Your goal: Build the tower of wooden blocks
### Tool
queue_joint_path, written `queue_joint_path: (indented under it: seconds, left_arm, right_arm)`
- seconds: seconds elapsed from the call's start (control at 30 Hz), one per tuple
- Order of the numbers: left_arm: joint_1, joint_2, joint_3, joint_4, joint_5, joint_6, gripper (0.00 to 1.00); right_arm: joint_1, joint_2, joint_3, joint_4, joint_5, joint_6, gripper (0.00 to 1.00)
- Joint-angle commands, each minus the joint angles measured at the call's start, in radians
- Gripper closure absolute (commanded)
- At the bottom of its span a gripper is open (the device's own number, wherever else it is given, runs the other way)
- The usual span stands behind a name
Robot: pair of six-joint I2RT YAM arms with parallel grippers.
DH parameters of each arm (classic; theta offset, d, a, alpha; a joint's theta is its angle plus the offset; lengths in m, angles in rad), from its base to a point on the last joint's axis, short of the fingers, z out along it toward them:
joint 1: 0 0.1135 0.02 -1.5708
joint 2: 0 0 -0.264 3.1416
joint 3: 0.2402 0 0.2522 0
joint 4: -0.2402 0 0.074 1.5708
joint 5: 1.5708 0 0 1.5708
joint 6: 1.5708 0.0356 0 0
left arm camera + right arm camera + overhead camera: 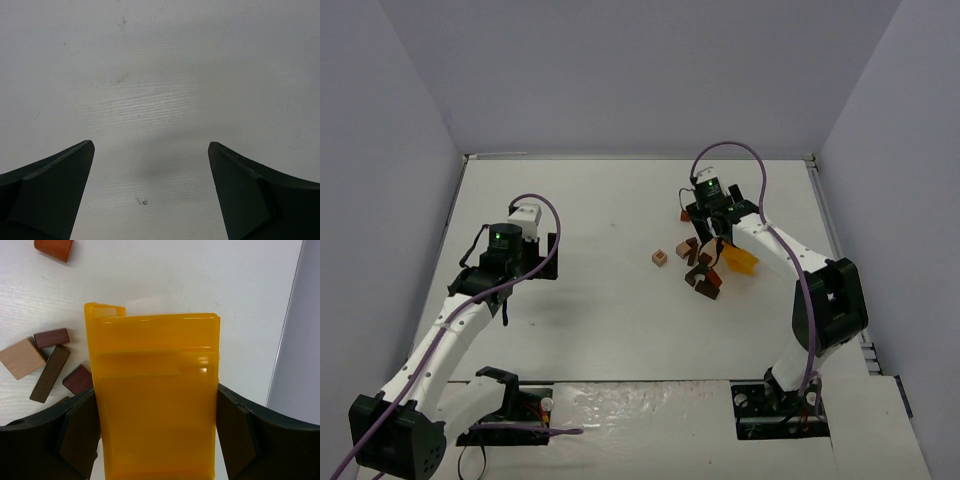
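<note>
My right gripper (pixel 156 390) is shut on the yellow plastic bin (pixel 155 405), one finger on each side wall. In the top view that gripper (pixel 720 240) holds the bin (pixel 741 259) just right of a loose pile of wood blocks (pixel 701 270). The right wrist view shows a tan cube (pixel 21 358), a dark brown bar (pixel 50 373), two reddish-brown blocks (pixel 51 337) and an orange-red piece (pixel 54 247) on the table left of the bin. One small block (pixel 660 257) lies apart, left of the pile. I see no stacked tower. My left gripper (pixel 151 145) is open and empty over bare table.
The white table (pixel 600 200) is walled by grey panels at the back and both sides. One more block (pixel 685 215) lies behind the pile. My left gripper (pixel 542 262) sits far to the left of the blocks. The arm bases stand at the near edge.
</note>
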Motion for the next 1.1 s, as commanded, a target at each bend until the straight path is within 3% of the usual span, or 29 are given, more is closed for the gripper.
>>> queue_joint_path:
  seconds: [0.0,0.27,0.53,0.77,1.07]
  left_arm:
    - [-0.004,-0.003,0.063,0.031,0.003,-0.006,0.03]
    - [-0.004,-0.003,0.059,0.029,-0.001,-0.005,0.03]
    - [-0.004,-0.001,0.054,0.02,-0.024,-0.003,0.03]
    - [-0.006,0.009,0.055,0.016,-0.034,0.0,0.03]
    - [-0.005,0.023,0.063,0.018,-0.028,0.001,0.03]
  right_arm:
    - [-0.035,0.037,0.177,0.063,-0.016,-0.138,1.0]
    - [-0.069,0.334,0.489,0.137,-0.117,-0.444,1.0]
    - [-0.039,0.544,0.623,0.241,-0.115,-0.693,1.0]
    - [-0.012,0.564,0.593,0.257,-0.141,-0.792,1.0]
    - [0.028,0.447,0.396,0.257,-0.205,-0.819,1.0]
